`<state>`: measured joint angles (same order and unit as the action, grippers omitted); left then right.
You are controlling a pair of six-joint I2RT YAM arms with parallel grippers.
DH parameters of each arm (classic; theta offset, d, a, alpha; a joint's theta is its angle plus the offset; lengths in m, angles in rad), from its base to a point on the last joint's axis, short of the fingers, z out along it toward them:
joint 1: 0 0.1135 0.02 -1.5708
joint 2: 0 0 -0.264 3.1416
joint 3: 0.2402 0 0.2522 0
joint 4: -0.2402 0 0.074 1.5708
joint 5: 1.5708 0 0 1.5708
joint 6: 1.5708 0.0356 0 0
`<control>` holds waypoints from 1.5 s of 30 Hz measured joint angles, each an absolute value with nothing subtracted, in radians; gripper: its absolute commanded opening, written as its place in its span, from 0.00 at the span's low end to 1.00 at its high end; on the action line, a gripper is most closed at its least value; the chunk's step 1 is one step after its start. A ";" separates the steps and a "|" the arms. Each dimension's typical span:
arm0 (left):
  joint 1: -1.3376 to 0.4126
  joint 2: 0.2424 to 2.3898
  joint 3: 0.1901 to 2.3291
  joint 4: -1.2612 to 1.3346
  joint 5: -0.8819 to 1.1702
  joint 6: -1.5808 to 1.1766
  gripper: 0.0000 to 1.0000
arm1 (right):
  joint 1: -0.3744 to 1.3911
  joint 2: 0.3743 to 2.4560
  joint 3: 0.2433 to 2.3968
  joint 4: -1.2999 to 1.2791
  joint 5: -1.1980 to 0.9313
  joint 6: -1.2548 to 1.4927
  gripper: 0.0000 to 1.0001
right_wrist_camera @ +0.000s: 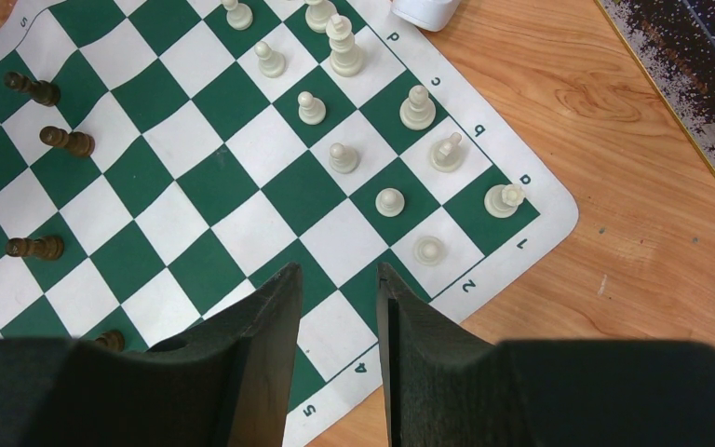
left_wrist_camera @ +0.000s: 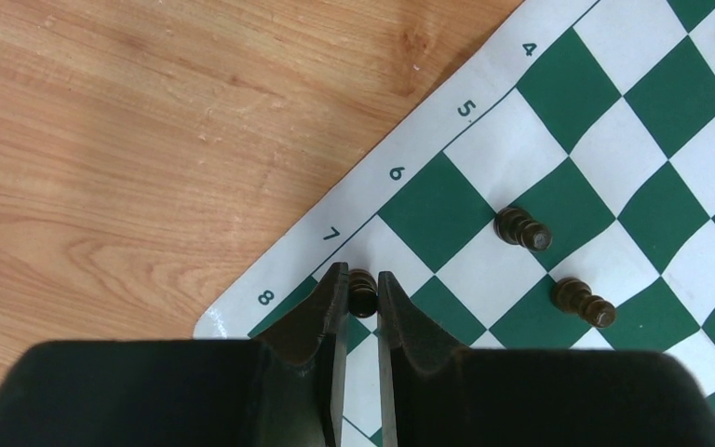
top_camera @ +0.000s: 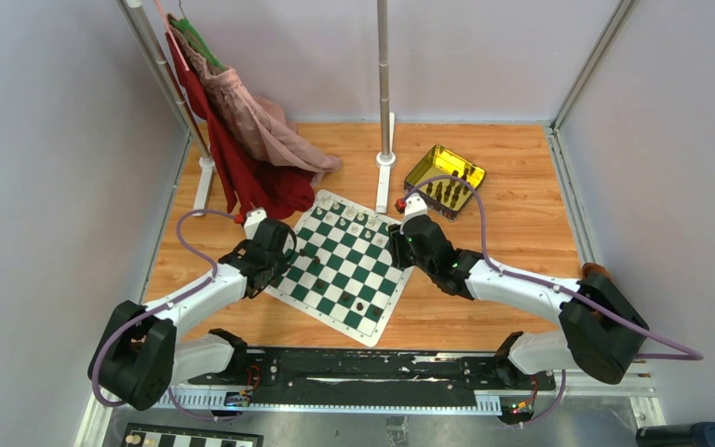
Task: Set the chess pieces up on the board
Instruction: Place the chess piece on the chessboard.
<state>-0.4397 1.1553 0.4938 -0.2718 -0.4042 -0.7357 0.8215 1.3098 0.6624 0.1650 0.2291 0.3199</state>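
The green and white board (top_camera: 328,279) lies on the wooden table between my arms. My left gripper (left_wrist_camera: 361,277) is shut on a dark pawn (left_wrist_camera: 363,296) over the board's corner, by the rank mark 7. Two more dark pieces (left_wrist_camera: 523,228) (left_wrist_camera: 583,302) stand on nearby squares. My right gripper (right_wrist_camera: 340,272) is open and empty above the board edge (right_wrist_camera: 354,368), by marks 4 and 5. Several white pieces (right_wrist_camera: 343,156) stand in the corner ahead of it. Dark pieces (right_wrist_camera: 67,141) stand on the far left squares. Both grippers show in the top view, left (top_camera: 275,244) and right (top_camera: 398,244).
A yellow metal tin (top_camera: 444,177) with dark pieces sits behind the board on the right. A metal pole (top_camera: 384,84) on a white foot stands behind the board. Red and pink clothes (top_camera: 242,140) hang on a rack at back left. A black-and-white board (top_camera: 186,438) lies at the near edge.
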 measured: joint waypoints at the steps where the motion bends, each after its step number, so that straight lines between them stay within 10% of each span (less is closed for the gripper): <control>1: -0.440 1.155 0.495 -0.272 -0.404 -0.736 0.06 | 0.821 1.310 0.662 0.165 0.229 0.320 0.40; 23: -0.440 1.198 0.518 -0.267 -0.404 -0.732 0.06 | 0.821 1.310 0.662 0.164 0.229 0.320 0.40; 34: -0.440 1.207 0.518 -0.265 -0.407 -0.732 0.46 | 0.821 1.316 0.662 0.165 0.229 0.320 0.40; 45: -0.440 1.180 0.518 -0.279 -0.414 -0.731 0.48 | 0.821 1.316 0.662 0.165 0.229 0.320 0.40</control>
